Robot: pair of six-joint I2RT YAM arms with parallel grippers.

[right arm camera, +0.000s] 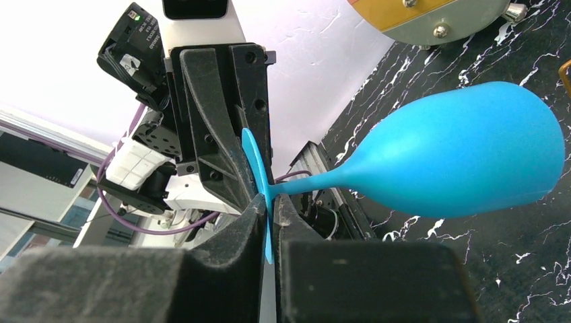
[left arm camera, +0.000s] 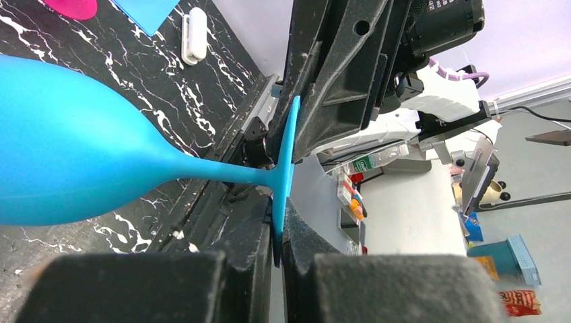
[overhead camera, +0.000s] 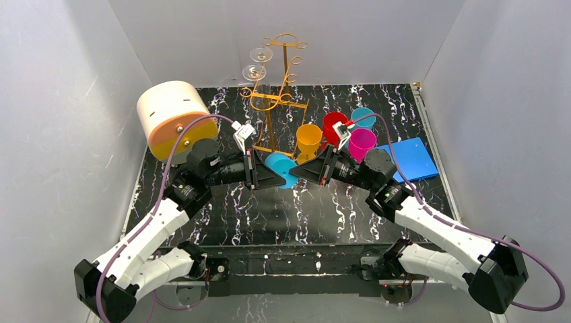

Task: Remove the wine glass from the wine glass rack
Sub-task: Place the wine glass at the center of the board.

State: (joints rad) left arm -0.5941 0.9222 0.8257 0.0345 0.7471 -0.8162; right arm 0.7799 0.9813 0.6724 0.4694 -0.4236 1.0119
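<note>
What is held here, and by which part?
The blue wine glass, pinched by its foot in the left gripper; the right gripper flanks the same foot, grip unclear.

Nothing here reads clearly. There's fine white print on the left wrist's black camera module (right arm camera: 140, 42) and on the right wrist's camera module (left arm camera: 446, 17), both too small to make out.

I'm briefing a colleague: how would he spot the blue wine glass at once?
Over the black marble table, find where the left gripper and right gripper meet. They pinch the foot of a sky-blue glass held upside down; the other coloured glasses stand upright.
</note>
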